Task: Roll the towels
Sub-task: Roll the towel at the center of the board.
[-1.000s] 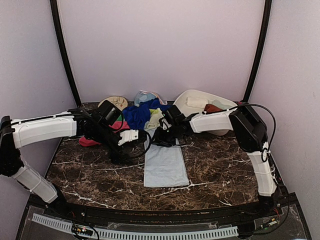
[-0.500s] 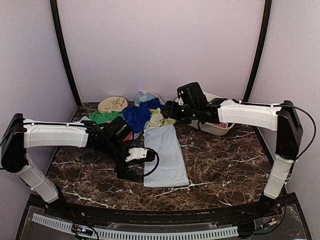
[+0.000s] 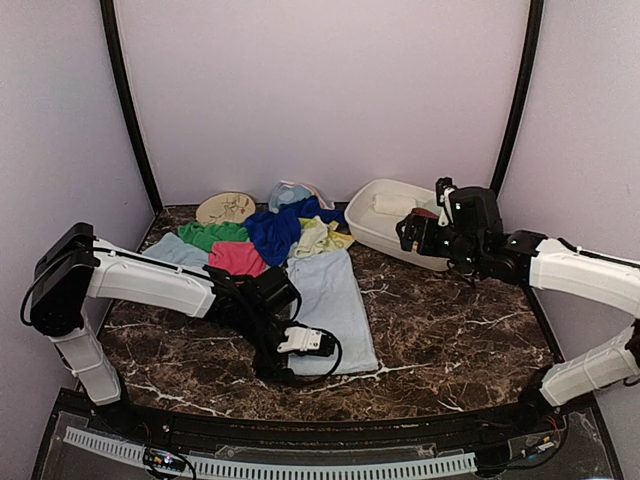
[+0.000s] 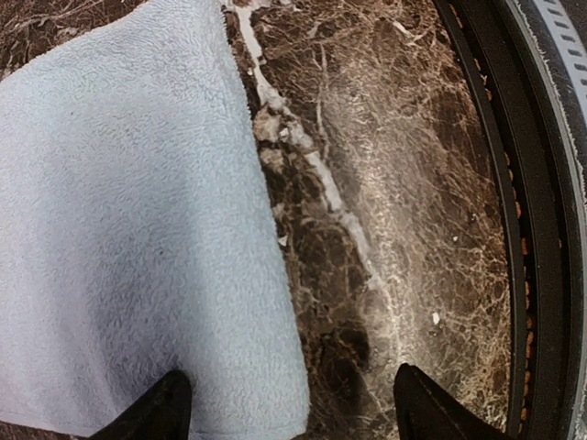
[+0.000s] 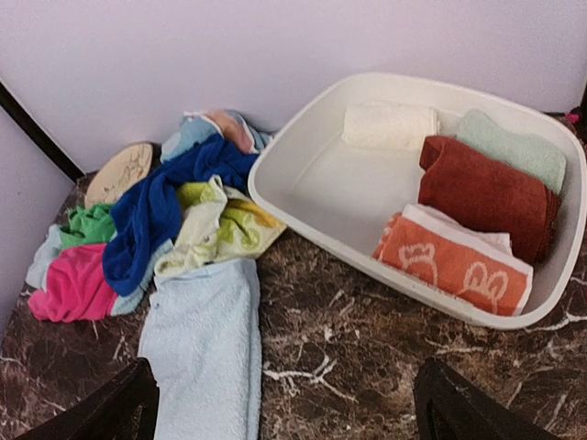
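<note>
A pale blue towel (image 3: pixel 333 310) lies flat and lengthwise in the middle of the table. My left gripper (image 3: pixel 300 345) is low at its near left corner and open. In the left wrist view one fingertip (image 4: pixel 165 411) is over the pale blue towel (image 4: pixel 128 229), the other over bare marble, and nothing is gripped. My right gripper (image 3: pixel 413 232) hovers open by the basin, holding nothing. More towels are heaped at the back: royal blue (image 3: pixel 275 230), pink-red (image 3: pixel 237 258), green (image 3: pixel 212 234) and lime-yellow (image 3: pixel 318 238).
A white oval basin (image 5: pixel 321 183) at the back right holds rolled towels: white (image 5: pixel 390 126), rust-brown (image 5: pixel 486 192), orange patterned (image 5: pixel 454 261) and pale green (image 5: pixel 514 147). A round tan disc (image 3: pixel 226 208) leans at the back wall. The black table rim (image 4: pixel 523 229) runs close to my left gripper.
My right arm drew back from the towel's far end to the right, over the basin, and its jaws opened. My left gripper came down to the towel's near left corner.
</note>
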`<state>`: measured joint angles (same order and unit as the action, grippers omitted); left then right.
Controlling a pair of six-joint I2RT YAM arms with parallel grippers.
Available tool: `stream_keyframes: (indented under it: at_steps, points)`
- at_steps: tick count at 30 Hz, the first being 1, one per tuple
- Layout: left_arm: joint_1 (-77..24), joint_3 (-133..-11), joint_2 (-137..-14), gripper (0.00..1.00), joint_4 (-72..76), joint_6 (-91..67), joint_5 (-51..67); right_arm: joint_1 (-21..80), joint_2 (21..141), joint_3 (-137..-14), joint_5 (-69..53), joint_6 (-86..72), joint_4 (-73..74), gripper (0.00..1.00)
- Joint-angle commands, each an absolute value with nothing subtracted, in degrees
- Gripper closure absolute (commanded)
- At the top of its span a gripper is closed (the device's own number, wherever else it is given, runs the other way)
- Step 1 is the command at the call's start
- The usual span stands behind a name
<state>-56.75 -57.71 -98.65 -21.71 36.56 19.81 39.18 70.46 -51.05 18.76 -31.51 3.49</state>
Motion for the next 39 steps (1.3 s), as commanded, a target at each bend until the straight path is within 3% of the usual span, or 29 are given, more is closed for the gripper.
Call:
stream_keyframes:
  at_steps: [1, 11, 22, 26, 32, 36, 39]
  points:
    - [-56.95, -58.11, -99.06, 0.24, -18.19, 34.5, 17.66, 40.84, 73.81, -53.13, 17.51, -24.25, 16.2, 0.02]
    - [-56.92, -56.69, -101.0, 0.52, -19.72, 35.75, 16.44, 44.07, 67.17, -48.37, 15.03, -14.88, 11.65, 0.0]
    - [-48.67, -51.85, -94.7, 0.42, -25.64, 39.92, 18.25, 56.44, 66.56, -39.69, 8.14, 2.97, 3.56, 0.0]
    - [-48.52, -52.97, -90.93, 0.24, -27.24, 38.71, 19.7, 63.43, 69.74, -38.95, 5.78, 9.83, 0.97, 0.0]
    - [-43.96, -54.17, -84.81, 0.04, -31.3, 36.1, 26.4, 74.0, 80.36, -42.11, 10.33, 18.44, -1.64, 0.08]
    - [-38.97, -51.36, -81.94, 0.03, -32.32, 36.38, 27.44, 76.36, 87.71, -44.42, 10.28, 19.66, -3.05, 0.1]
    - [-37.2, -48.3, -79.0, 0.03, -31.41, 36.6, 26.62, 76.36, 92.39, -45.64, 10.91, 21.96, -5.04, 0.22]
